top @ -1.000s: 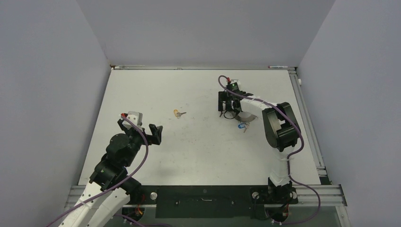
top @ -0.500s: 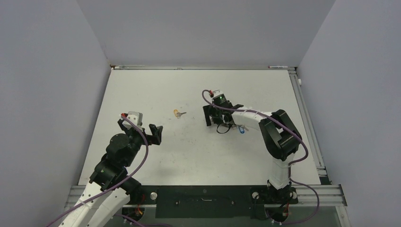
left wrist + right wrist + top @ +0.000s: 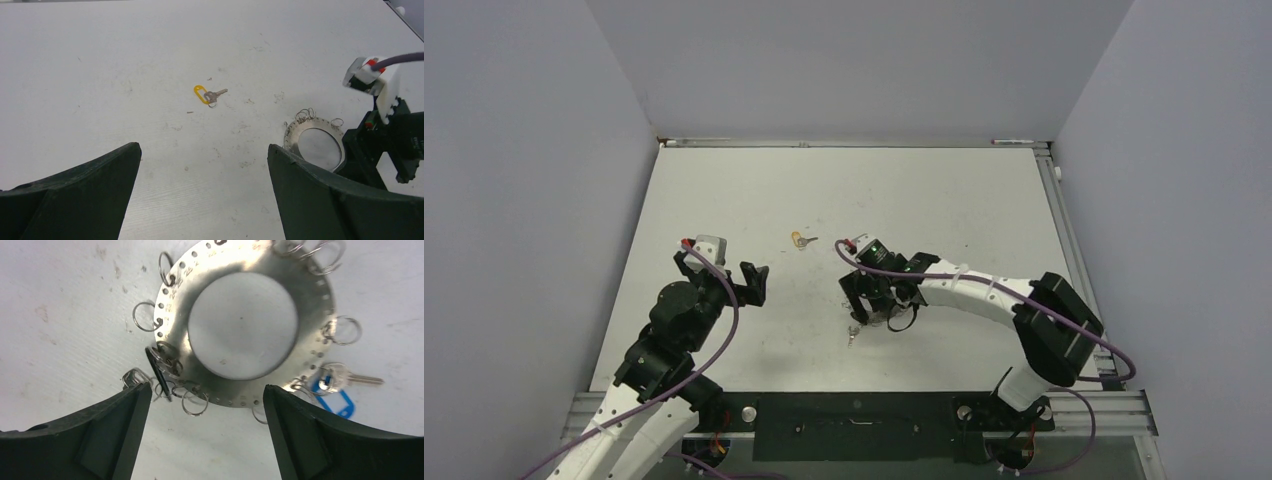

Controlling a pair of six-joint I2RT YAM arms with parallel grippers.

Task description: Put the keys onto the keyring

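Agape, right end effector (image 3: 206,387) above keyring (image 3: 310,315).

Bright even overhead light, soft faint shadows, sharp focus, blurred near fingers in wrist views

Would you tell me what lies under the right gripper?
The keyring disc, rimmed with small split rings, lies under the open right gripper; a blue-tagged key and a dark-rimmed key lie at its edge. The table behind the fingers is hidden.

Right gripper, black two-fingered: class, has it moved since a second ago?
Yes. The right gripper moved left and toward the arm bases, judged against the unmoved yellow-headed key.
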